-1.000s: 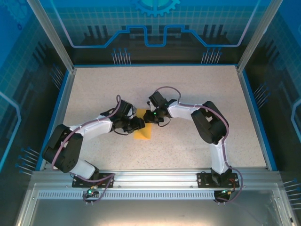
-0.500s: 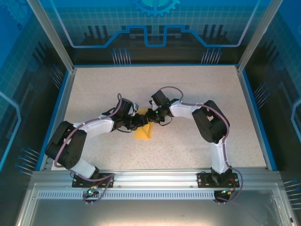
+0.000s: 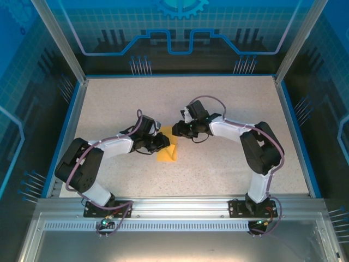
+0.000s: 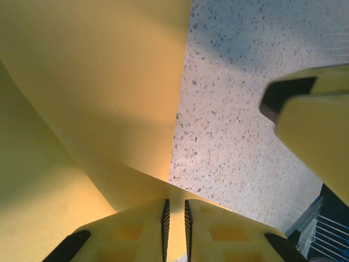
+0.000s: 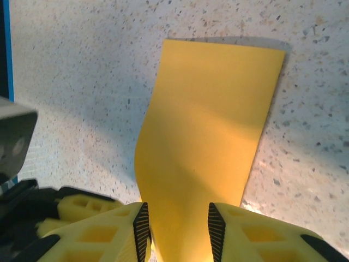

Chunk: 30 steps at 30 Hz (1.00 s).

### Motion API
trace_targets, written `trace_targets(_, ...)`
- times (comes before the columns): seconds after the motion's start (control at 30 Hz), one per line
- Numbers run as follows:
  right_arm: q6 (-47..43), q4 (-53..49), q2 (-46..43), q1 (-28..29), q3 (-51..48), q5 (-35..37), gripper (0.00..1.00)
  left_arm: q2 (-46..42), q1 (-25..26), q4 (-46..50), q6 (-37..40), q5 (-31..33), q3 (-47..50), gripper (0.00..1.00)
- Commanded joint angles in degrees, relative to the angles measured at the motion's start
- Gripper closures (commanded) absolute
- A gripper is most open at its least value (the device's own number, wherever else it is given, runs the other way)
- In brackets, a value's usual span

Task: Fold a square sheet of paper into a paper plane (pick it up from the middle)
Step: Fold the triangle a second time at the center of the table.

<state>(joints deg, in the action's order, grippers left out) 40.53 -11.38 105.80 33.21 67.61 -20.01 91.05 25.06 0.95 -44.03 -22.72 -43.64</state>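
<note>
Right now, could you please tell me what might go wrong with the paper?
1. The left gripper is closing on the paper, and the sheet bows up from the table. A pull could crease it in the wrong place or tear it.
2. The right gripper stands open above the paper. With neither grip holding yet, the sheet may swing or slip, and closing now could catch it askew.

One square sheet of paper (image 3: 167, 155), one table (image 3: 229, 103), one left end effector (image 3: 162, 142) and one right end effector (image 3: 176, 130).
</note>
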Motion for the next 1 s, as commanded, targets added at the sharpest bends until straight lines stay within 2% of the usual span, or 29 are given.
trace_targets(0.0,-3.7,-3.0,-1.9,-0.5,-2.8,-2.0,0.60,0.4,-0.6,-0.3,0.6,0.8,0.8,0.81)
trace_targets(0.4,-6.5,-2.8,-0.6,2.1,-3.4,-7.0,0.61,0.5,-0.6,0.0,0.5,1.1,0.9,0.83)
trace_targets(0.67,-6.0,-1.8,1.1,2.6,-2.8,-8.1,0.73,0.2,-0.6,0.2,0.5,1.2,0.7,0.84)
trace_targets(0.83,-6.2,-1.9,1.3,2.6,-2.6,-6.8,0.89,-0.3,-0.6,0.2,0.2,1.1,0.7,0.84)
trace_targets(0.97,-7.6,-2.8,1.9,2.6,-1.2,-4.1,0.96,-1.3,-0.6,0.0,0.2,0.7,0.7,0.80)
